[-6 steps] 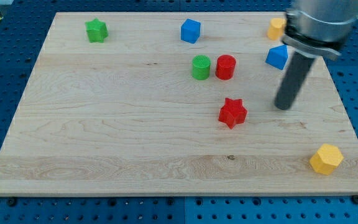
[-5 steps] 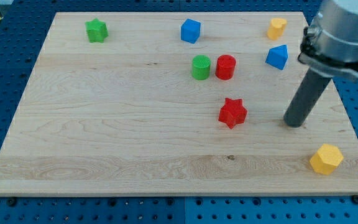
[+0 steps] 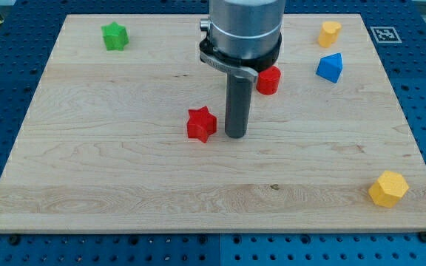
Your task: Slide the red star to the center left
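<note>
The red star (image 3: 201, 123) lies on the wooden board (image 3: 124, 170), a little left of the board's middle. My tip (image 3: 234, 135) stands just to the star's right, with a narrow gap or bare contact between them; I cannot tell which. The arm's grey body hides the area above the tip, where a green cylinder and a blue cube stood before.
A red cylinder (image 3: 269, 80) shows right of the rod. A blue block (image 3: 330, 67) and a yellow block (image 3: 330, 33) sit at the upper right. A green star (image 3: 114, 35) is at the upper left. A yellow hexagonal block (image 3: 387, 188) is at the lower right.
My tip swept from right of the red star leftward. The red star moved about 100 pixels to the left and slightly up. The arm now covers the green cylinder and blue cube.
</note>
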`<state>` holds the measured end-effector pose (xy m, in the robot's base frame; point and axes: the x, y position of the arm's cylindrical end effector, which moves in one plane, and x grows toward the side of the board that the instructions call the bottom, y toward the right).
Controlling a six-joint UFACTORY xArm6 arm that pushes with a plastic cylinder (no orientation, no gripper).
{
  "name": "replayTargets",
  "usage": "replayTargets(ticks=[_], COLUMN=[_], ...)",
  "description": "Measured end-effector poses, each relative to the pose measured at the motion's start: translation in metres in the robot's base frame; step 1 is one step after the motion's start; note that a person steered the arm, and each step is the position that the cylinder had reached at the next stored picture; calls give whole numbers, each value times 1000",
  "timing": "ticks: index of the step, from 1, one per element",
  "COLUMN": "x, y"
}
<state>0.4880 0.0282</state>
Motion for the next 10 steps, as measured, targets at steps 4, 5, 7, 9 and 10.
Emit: replayTargets(ticks=[4, 5, 7, 9, 10], x=[-40, -58, -82, -82, -82], y=[-121, -130, -181, -178, -173])
